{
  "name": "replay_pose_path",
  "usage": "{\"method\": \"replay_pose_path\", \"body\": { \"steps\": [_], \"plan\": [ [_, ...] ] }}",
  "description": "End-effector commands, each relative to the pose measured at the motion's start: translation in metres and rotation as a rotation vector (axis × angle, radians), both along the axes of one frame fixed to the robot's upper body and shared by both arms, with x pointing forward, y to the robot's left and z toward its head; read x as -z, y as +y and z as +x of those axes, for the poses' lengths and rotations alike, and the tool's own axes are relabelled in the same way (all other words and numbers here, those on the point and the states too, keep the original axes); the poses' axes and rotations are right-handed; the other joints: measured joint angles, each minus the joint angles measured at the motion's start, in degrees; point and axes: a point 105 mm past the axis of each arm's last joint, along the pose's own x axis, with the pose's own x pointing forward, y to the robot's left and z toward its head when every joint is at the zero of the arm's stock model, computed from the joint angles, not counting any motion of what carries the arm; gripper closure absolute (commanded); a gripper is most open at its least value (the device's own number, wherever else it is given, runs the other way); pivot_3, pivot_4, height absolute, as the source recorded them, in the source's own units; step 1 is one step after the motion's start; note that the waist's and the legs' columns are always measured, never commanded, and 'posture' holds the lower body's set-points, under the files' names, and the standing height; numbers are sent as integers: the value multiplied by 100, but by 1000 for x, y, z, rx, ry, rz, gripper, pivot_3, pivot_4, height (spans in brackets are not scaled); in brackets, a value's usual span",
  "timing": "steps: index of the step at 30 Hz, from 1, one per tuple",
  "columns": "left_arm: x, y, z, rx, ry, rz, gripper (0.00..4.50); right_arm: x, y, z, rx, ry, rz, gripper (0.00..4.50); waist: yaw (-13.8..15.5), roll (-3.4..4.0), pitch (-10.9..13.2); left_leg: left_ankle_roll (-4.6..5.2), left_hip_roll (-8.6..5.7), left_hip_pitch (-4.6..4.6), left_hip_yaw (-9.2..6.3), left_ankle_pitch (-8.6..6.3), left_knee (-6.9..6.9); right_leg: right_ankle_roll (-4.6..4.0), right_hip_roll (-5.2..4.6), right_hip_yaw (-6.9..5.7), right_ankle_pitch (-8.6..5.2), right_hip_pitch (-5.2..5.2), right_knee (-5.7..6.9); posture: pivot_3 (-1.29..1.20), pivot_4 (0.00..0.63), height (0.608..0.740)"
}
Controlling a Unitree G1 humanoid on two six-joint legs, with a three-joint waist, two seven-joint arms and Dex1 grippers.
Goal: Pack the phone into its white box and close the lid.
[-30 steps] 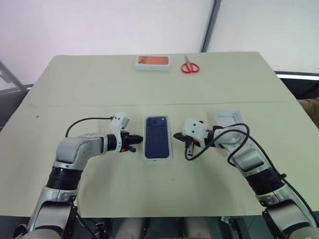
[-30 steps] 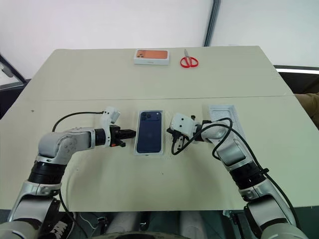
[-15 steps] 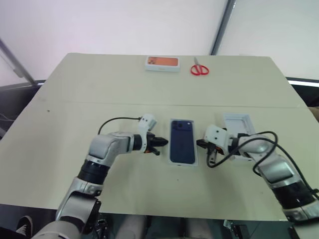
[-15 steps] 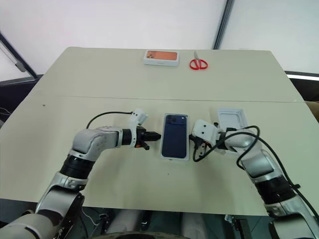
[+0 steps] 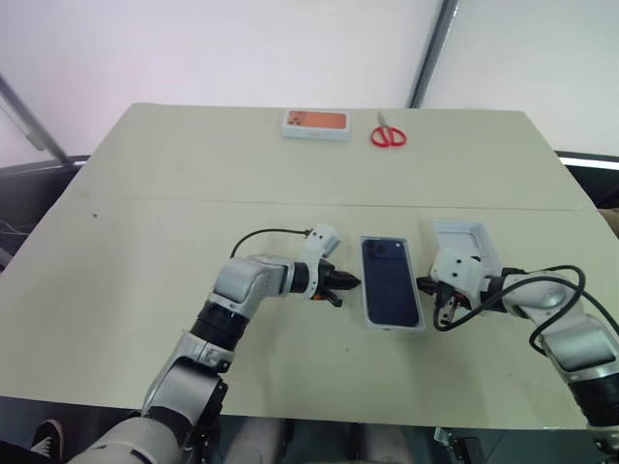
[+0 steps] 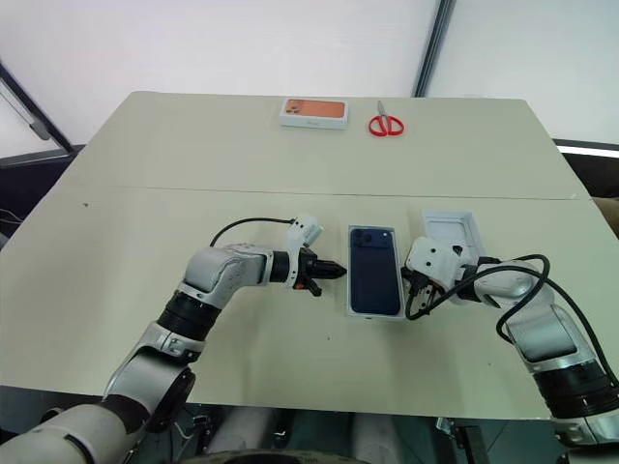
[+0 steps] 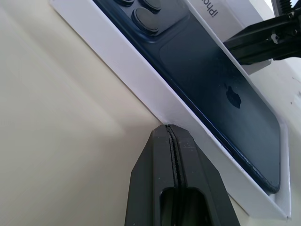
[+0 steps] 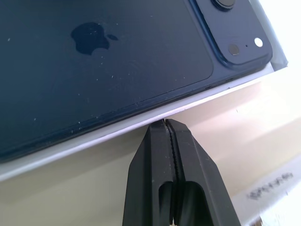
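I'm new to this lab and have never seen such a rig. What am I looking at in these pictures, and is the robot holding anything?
It is a two-armed humanoid robot at a table. The two wide pictures come from its head cameras, looking down over its arms. The two close-ups come from cameras on its wrists, each looking along that gripper's black fingers.

Between the arms lies the phone, dark blue, back up, in the white box. The left gripper and the right gripper are both shut, holding nothing, their tips at the box's two long sides. Beside the right arm lies the lid, white inside up. At the far edge lie an orange-topped box and red scissors.
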Motion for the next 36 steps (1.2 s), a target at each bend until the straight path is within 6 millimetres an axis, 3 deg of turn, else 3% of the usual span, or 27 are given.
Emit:
{"method": "replay_pose_path", "body": {
  "steps": [1, 10, 19, 24, 26, 29, 36],
  "plan": [
    [3, -12, -8, 72, 5, 11, 4467, 0, 2, -4, -17, 9, -6, 4485, -4, 0, 0, 0, 0, 0, 0, 0, 0, 0, 0, 0, 0, 0, 0, 0, 150, 740],
    [8, 21, 3, 2, -9, 46, 4467, -5, -5, -6, -24, 6, -47, 4485, -41, 0, 1, 0, 5, 0, 2, 0, -5, 4, 2, 0, -1, -7, 1, 0, 150, 740],
    [-8, 50, 12, -50, -117, 17, 4467, -6, -28, -9, 18, 22, -81, 4485, -84, 0, 1, -1, 11, 0, 4, -1, -9, 4, 5, 1, -1, -11, 1, 0, 150, 740],
    [-26, 69, 11, -68, -172, -49, 4467, -17, -16, -7, 7, 5, 3, 4485, -153, 3, 3, -1, 12, -2, 3, -1, -10, 4, 4, 1, -1, -13, 2, 0, 150, 740],
    [-32, 78, 14, -94, -189, -71, 4467, -28, -5, -5, 24, 23, 122, 4485, -171, 3, 6, -1, 12, -3, 2, -1, -11, 3, 4, 1, -1, -14, 2, 0, 150, 740],
    [-45, 94, 20, -143, -239, -110, 3619, -43, -3, 1, 61, 11, 190, 3637, -187, 11, 11, -1, 13, -4, 3, -1, -11, 3, 4, 2, -1, -18, 2, 0, 150, 740],
    [-70, 119, 15, -103, -383, -160, 32, -60, -24, 11, 193, -38, 135, 21, -176, 13, 13, -1, 13, -8, 7, -1, -22, 3, 2, 5, -1, -28, 0, 0, 150, 740]
  ]
}}
